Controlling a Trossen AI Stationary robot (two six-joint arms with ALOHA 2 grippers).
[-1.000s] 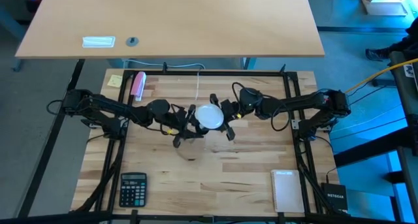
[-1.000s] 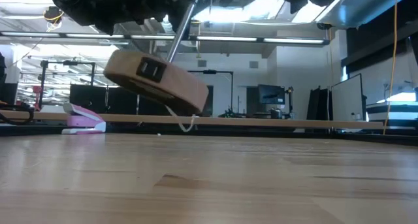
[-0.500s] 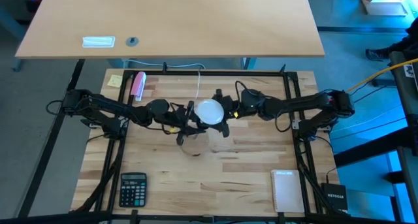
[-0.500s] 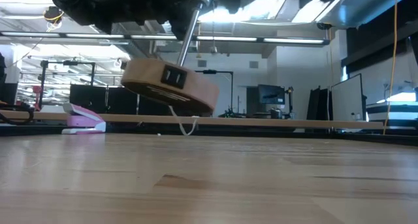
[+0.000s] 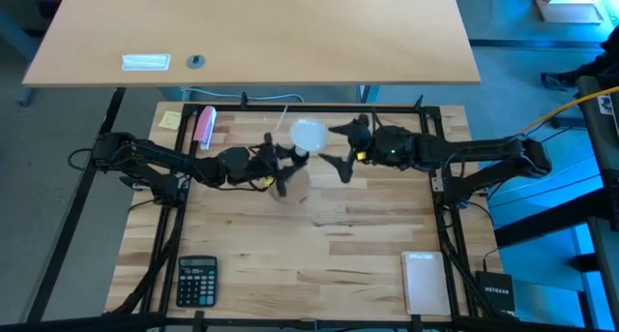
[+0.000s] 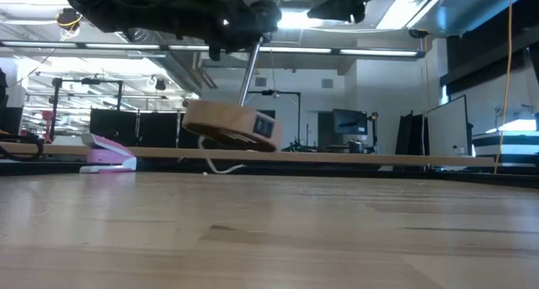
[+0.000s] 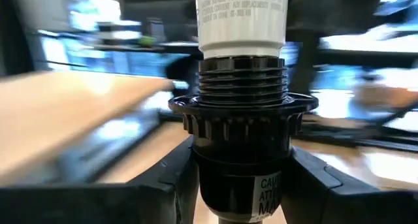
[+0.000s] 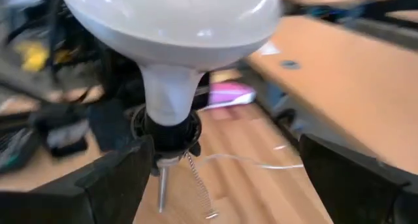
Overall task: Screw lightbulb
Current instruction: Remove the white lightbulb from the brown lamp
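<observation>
Two dark arms meet over the far middle of the wooden surface [image 5: 319, 245], and between them the lightbulb [image 5: 308, 135] sits high off the wood, its narrow neck seated in a black socket [image 7: 243, 129]. In the left wrist view the bulb's white neck carries small grey print; only "FOR" and "USE" can be made out, the rest is too fine. A white label low on the socket starts with "CAUT" over "ATT", cut off by the socket's curve.

The left gripper [image 5: 278, 166] has its fingers [image 7: 163, 178] clamped on the socket body, one on each side. The right gripper [image 5: 343, 148] stands just beside the globe with its fingers [image 8: 111, 178] spread wide, apart from the glass and touching nothing.

From table height, a round wooden disc [image 6: 232, 125] hangs tilted in the air on a thin metal rod [image 6: 250, 70], clear of the surface, with a dark switch on its edge and a white cord [image 6: 221, 164] trailing beneath.

A pink stapler [image 5: 205, 125] and a yellow sticky note [image 5: 170, 119] lie at the far left corner. A black calculator [image 5: 196, 280] lies near the front left, a pale notebook [image 5: 424, 282] at the front right. A black box [image 5: 496, 291] lettered "NETGEAR" sits off the right edge.
</observation>
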